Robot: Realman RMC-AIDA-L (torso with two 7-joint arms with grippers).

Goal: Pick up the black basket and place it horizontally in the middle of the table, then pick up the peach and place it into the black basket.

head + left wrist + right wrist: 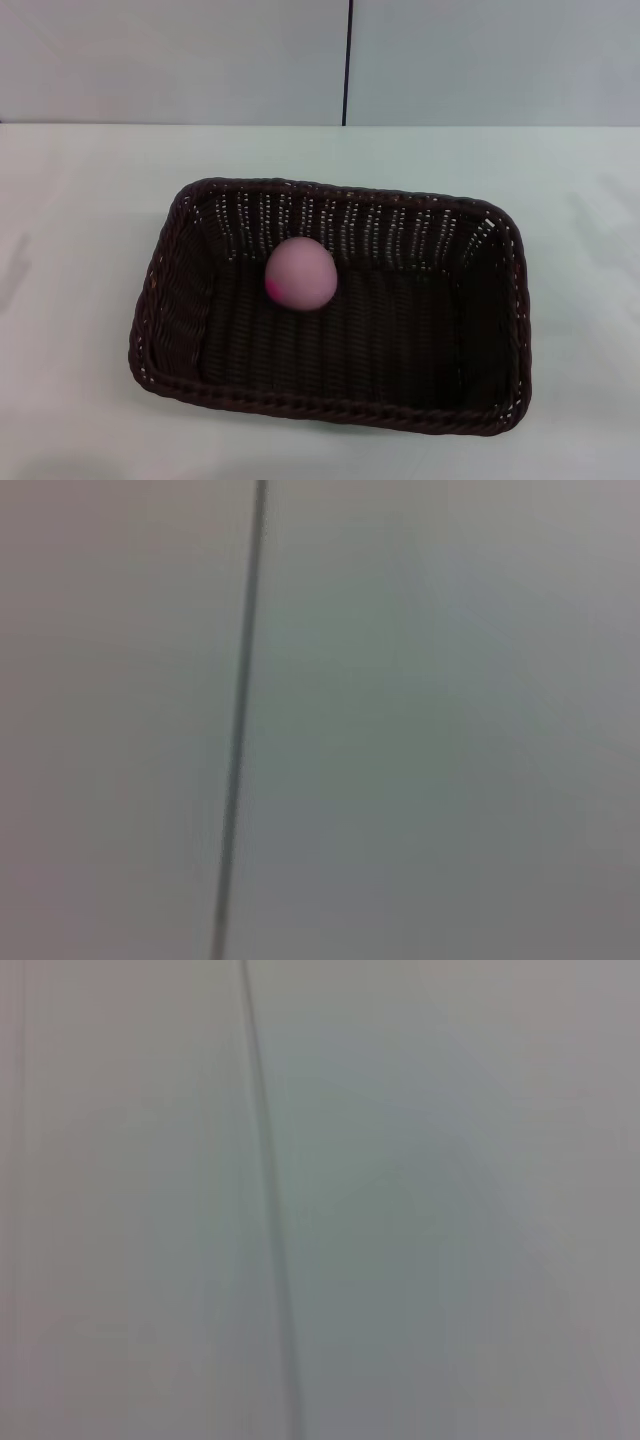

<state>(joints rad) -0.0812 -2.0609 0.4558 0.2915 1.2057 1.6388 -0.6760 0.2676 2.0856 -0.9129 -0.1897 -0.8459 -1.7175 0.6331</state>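
Table (80,200): white, wall behind.
Basket (330,408): dark, lengthwise across the middle.
Peach (300,274): inside basket, toward far wall.
Grippers: neither visible; state unknown.

1. You see the black basket (175,300) in a very dark brown-black — woven wicker, with a braided rim and fine ribbed weave across its floor.
2. Its far sloping side shows rows of pale slots, light specks running in vertical lines against the dark weave.
3. The peach (300,273) is pale pink, with 1 bright magenta patch low on its left edge.
4. The table (80,200) is plain white, without pattern.
5. The wall (180,60) behind is pale grey, split by 1 thin dark vertical line (348,60).
6. Both wrist views give you a plain grey surface crossed by 1 dark line (238,730) — nothing more.
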